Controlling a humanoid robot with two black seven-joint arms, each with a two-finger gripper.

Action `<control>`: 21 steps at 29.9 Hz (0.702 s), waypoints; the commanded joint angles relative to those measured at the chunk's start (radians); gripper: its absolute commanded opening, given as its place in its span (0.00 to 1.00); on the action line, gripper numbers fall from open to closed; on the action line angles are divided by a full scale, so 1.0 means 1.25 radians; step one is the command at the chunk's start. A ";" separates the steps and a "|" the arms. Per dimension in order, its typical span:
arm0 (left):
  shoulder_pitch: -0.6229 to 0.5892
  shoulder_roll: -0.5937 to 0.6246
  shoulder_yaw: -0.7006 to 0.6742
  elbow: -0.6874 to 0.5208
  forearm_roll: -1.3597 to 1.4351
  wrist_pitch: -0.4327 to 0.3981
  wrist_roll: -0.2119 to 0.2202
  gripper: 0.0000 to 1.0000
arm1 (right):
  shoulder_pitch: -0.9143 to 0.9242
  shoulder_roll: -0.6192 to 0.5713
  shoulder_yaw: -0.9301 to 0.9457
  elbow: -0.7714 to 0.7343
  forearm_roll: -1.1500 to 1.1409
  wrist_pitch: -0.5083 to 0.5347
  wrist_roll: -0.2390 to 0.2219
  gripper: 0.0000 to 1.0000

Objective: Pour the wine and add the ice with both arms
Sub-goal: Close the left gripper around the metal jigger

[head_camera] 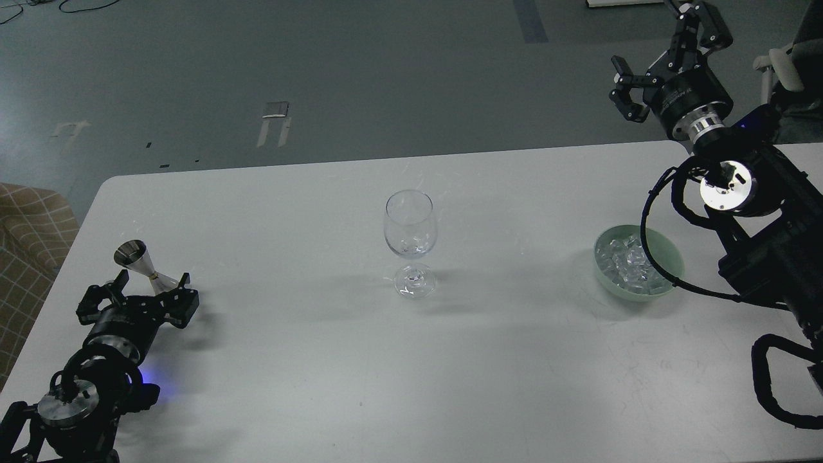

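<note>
Standing empty at the table's [308, 360] centre, the wine glass [411, 241] awaits; ice [629, 262] fills the green bowl [669, 254]. Left hand [152, 289] brackets the steel jigger [143, 262], grip uncertain; right hand [662, 51] hangs wide, empty.

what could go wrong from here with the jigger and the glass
1. The left end effector sits around the upright steel jigger; a loose hold could tip it early and spill on the table.
2. The wine glass is tall on a narrow foot, so a bump while pouring may topple it.
3. The right arm's cable loops over the green bowl of ice and could snag it.
</note>
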 commanded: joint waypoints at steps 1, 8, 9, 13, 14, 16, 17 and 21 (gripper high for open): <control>-0.027 0.003 -0.001 0.038 0.003 -0.003 0.003 0.99 | -0.001 0.000 0.000 0.000 0.000 0.000 0.000 1.00; -0.051 0.003 0.001 0.076 0.003 -0.019 0.001 0.99 | -0.001 0.000 0.000 0.000 0.000 0.000 0.000 1.00; -0.057 0.004 0.001 0.084 0.003 -0.024 0.002 0.99 | -0.002 0.000 0.000 0.000 -0.001 0.000 0.000 1.00; -0.063 0.004 0.001 0.095 0.004 -0.035 0.002 0.99 | -0.004 -0.001 0.000 0.000 0.000 0.000 0.000 1.00; -0.065 0.005 0.001 0.098 0.004 -0.037 0.002 0.99 | -0.006 0.000 0.000 0.001 0.000 0.000 0.000 1.00; -0.068 0.005 0.003 0.098 0.003 -0.037 0.002 0.98 | -0.006 0.000 0.000 0.001 0.000 0.000 0.000 1.00; -0.073 0.005 0.007 0.099 0.003 -0.037 0.002 0.97 | -0.006 0.000 0.000 0.001 -0.001 0.000 0.000 1.00; -0.081 0.008 0.010 0.116 0.003 -0.037 0.002 0.96 | -0.006 -0.001 0.000 0.001 0.000 0.000 0.000 1.00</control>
